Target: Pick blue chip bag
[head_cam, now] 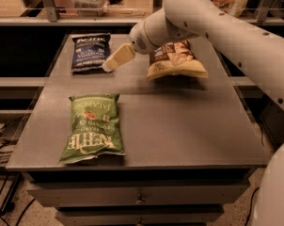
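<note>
The blue chip bag (90,52) lies flat at the far left of the grey table (179,121). My gripper (114,59) reaches in from the upper right on a white arm and hovers just right of the bag's lower right corner, close to it. It holds nothing that I can see.
A green jalapeño chip bag (92,127) lies at the near left of the table. A tan and brown chip bag (176,60) lies at the far right, partly behind the arm. A shelf with boxes runs behind the table. The table's front edge is near.
</note>
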